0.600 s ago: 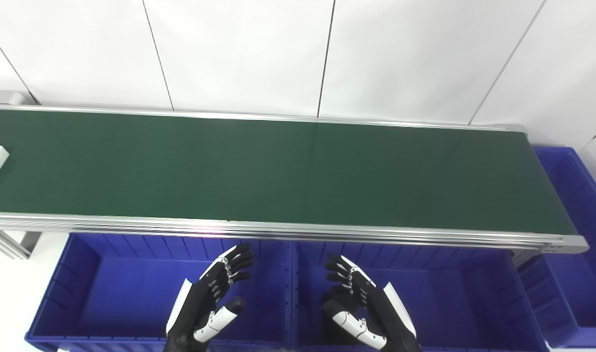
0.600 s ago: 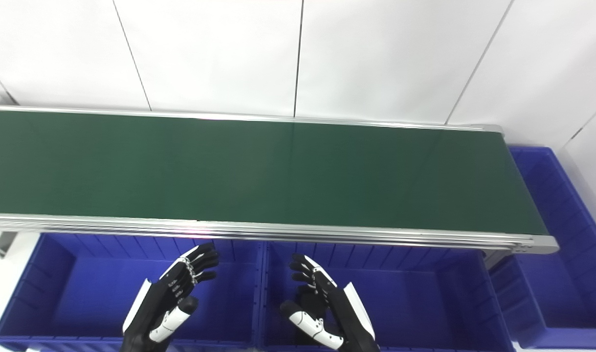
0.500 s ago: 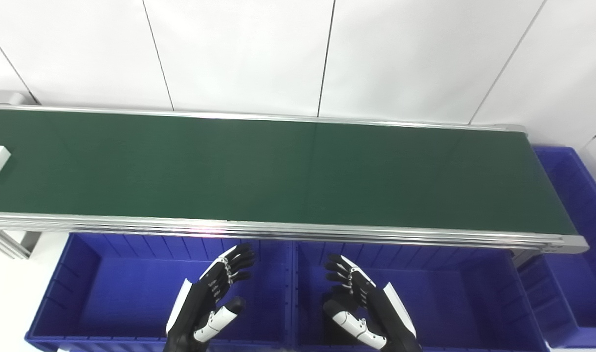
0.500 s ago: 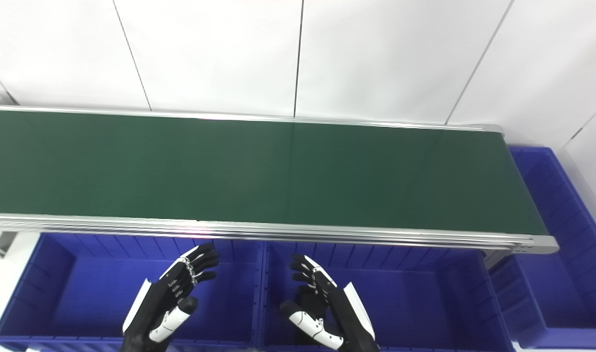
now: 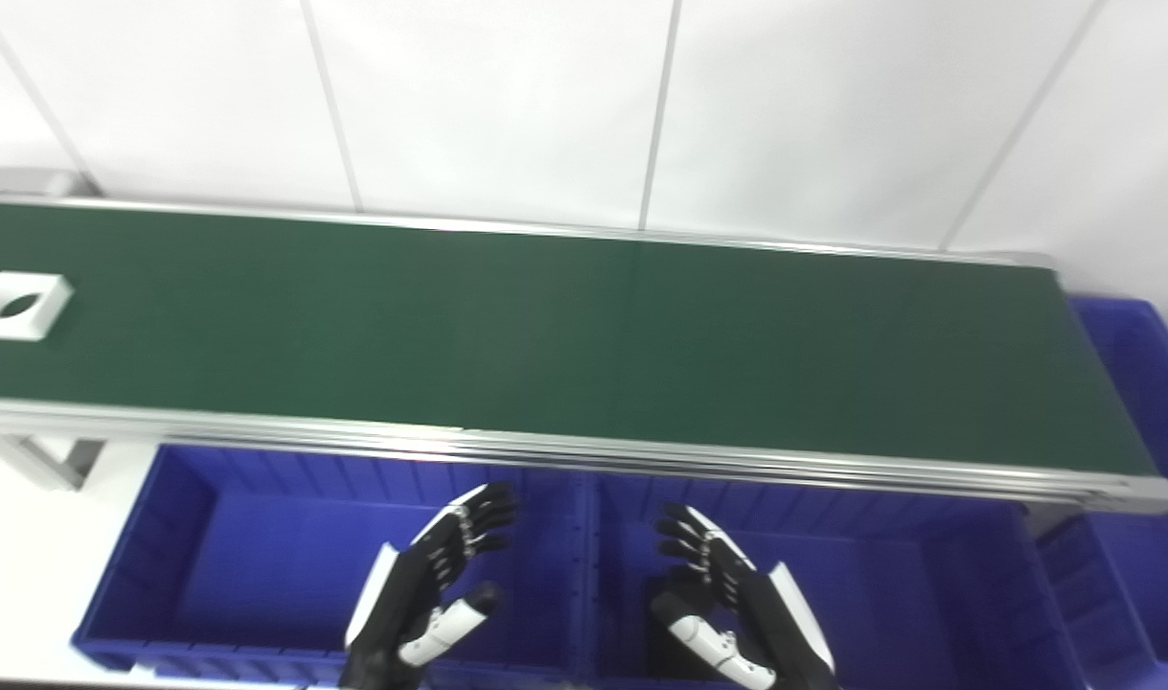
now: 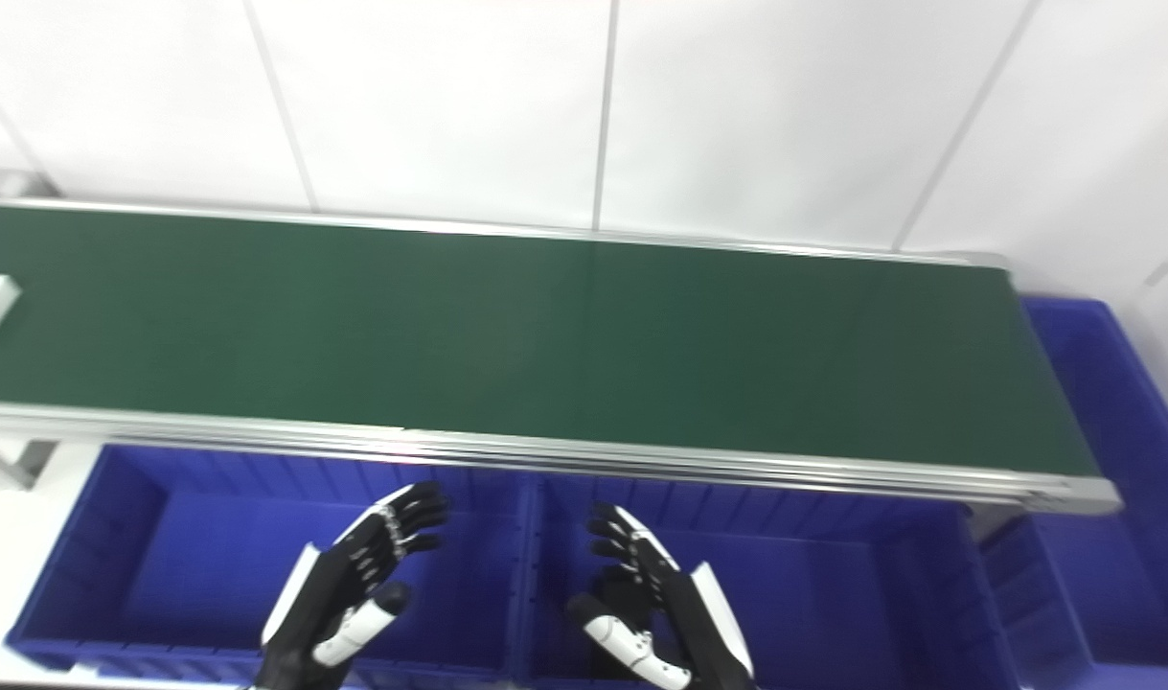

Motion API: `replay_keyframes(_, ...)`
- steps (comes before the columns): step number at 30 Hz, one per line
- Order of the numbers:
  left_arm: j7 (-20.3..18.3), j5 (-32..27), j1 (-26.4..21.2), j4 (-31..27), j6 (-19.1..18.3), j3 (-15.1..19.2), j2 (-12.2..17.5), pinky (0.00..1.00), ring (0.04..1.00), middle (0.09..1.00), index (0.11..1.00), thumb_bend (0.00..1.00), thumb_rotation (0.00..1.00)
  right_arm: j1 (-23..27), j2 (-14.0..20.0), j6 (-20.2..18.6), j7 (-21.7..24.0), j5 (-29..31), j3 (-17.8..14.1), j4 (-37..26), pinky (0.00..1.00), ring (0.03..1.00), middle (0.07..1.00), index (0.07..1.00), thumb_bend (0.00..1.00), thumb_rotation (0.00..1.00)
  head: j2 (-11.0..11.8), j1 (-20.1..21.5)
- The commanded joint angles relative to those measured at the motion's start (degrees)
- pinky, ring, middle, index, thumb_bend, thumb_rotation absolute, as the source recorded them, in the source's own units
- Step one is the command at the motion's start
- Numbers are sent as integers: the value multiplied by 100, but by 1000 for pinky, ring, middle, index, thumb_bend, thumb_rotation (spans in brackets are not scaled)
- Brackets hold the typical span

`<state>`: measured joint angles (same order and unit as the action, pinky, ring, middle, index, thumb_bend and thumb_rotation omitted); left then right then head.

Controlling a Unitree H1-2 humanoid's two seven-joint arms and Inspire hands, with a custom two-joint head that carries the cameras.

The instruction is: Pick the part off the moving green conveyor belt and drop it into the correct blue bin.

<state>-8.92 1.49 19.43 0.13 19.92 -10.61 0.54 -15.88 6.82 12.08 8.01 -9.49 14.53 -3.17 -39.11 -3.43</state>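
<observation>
Two hands low in frame, wrists cut off by bottom edge. Left hand [image 5: 430,589] and right hand [image 5: 722,604] both spread, holding nothing, over blue bins [image 5: 258,556]. White part [image 5: 18,305] (hollow centre) far left on green belt [image 5: 584,335], well apart from hands. Third bin [image 5: 1144,383] at belt's right end, partly cropped.

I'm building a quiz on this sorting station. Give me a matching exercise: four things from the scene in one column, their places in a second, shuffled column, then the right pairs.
Things:
1. white part
2. left robot hand
3. right robot hand
4. belt

Places:
A. over the right-hand front bin
B. along the white wall, behind the bins
C. far left end of the belt
D. over the left-hand front bin

Pairs: 1-C, 2-D, 3-A, 4-B
</observation>
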Motion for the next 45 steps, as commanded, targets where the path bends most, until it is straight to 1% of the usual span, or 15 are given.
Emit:
replay_keyframes(1,48,26,-37,-56,248,-28,-46,791,834,826,838,889,705,17,-1,311,-10,49,-11,-116,751,830,862,906,520,604,37,-33)
replay_keyframes(3,78,67,-31,-33,266,-34,-55,792,836,828,840,889,702,12,3,328,-9,50,-6,-118,748,828,861,905,511,597,52,-48)
replay_keyframes(4,92,87,-29,-8,287,-36,-61,788,834,830,841,895,703,12,4,359,-11,55,-5,-95,747,827,863,904,510,595,140,-112)
replay_keyframes(5,103,100,-28,9,300,-38,-64,785,834,831,841,897,703,12,4,380,-12,58,-4,-79,746,827,863,903,511,596,140,-112)
replay_keyframes(7,107,116,-45,96,365,-58,-73,788,839,836,844,885,700,16,18,449,-17,60,-12,-10,744,825,860,902,513,599,347,-422)
replay_keyframes(10,111,106,-78,239,464,-92,-86,785,845,840,842,885,687,33,62,544,24,129,-25,83,749,833,865,909,494,577,483,-708)
replay_keyframes(11,124,125,-89,284,488,-101,-95,781,847,843,842,890,687,41,78,581,32,151,-34,122,749,836,867,912,486,572,582,-895)
replay_keyframes(16,179,199,-137,444,602,-127,-147,770,829,839,830,875,636,81,134,782,3,158,-59,298,745,836,872,917,461,584,759,-1181)
replay_keyframes(20,212,228,-187,545,681,-152,-180,749,809,831,815,856,578,127,147,913,-6,205,-86,466,745,838,882,921,445,592,984,-1485)
replay_keyframes(28,245,238,-247,528,688,-208,-170,730,794,821,798,856,520,198,180,1058,18,221,-116,679,750,850,896,935,386,569,1176,-1690)
replay_keyframes(31,278,285,-242,479,696,-201,-168,719,788,813,792,851,503,212,180,1071,42,262,-116,716,748,850,895,939,355,531,1220,-1687)
replay_keyframes(38,289,334,-236,359,661,-186,-169,695,769,802,787,879,497,247,190,1161,45,296,-126,835,760,856,896,944,323,508,1398,-1844)
replay_keyframes(39,287,333,-235,340,642,-184,-170,694,767,801,786,884,499,249,189,1168,37,285,-129,854,761,856,897,945,322,510,1490,-1916)
replay_keyframes(42,243,268,-240,294,594,-189,-155,696,767,800,785,909,499,249,182,1145,26,254,-133,875,763,859,901,950,314,512,1566,-1973)
replay_keyframes(45,213,298,-250,171,453,-190,-106,703,765,800,785,904,475,254,176,1098,86,370,-128,883,774,870,913,961,286,438,1633,-2027)
